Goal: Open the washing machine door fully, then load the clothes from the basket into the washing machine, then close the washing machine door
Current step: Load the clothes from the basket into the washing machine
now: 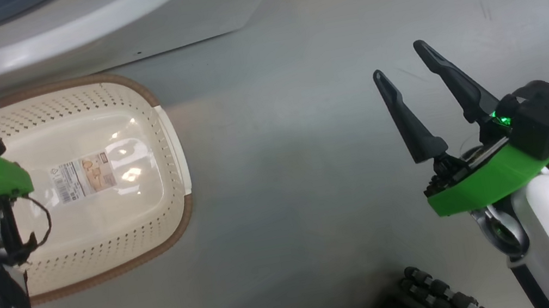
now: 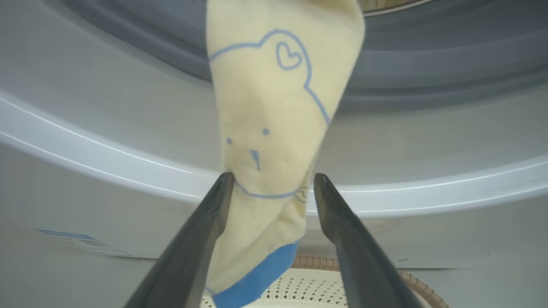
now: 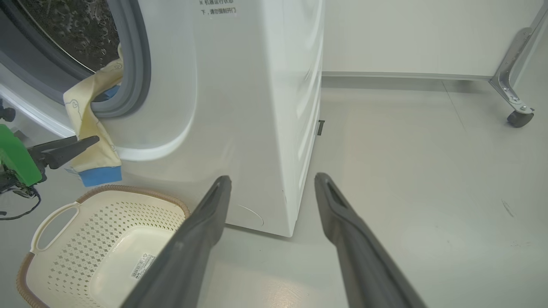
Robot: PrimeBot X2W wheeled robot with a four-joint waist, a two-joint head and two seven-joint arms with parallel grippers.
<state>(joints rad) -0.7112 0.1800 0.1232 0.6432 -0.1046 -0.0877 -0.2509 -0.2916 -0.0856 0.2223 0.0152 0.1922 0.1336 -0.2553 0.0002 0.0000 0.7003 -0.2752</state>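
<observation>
basket [image 1: 78, 99] empty, but the clothes [image 2: 274, 107] dangle from the washing machine [image 3: 257, 107] mouth between the spread fingers of the left tool [image 2: 274, 176], right tool [image 1: 397, 58] spread and empty; tucking in and shutting the door seem left.

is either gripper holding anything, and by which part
Nothing is gripped. The left gripper stands open around the lower part of the garment, which hangs from the washing machine opening; the right gripper is open and empty.

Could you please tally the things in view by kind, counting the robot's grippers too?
washing machine: 1
basket: 1
cream-yellow garment: 1
grippers: 2 (left gripper, right gripper)
Total: 5
</observation>
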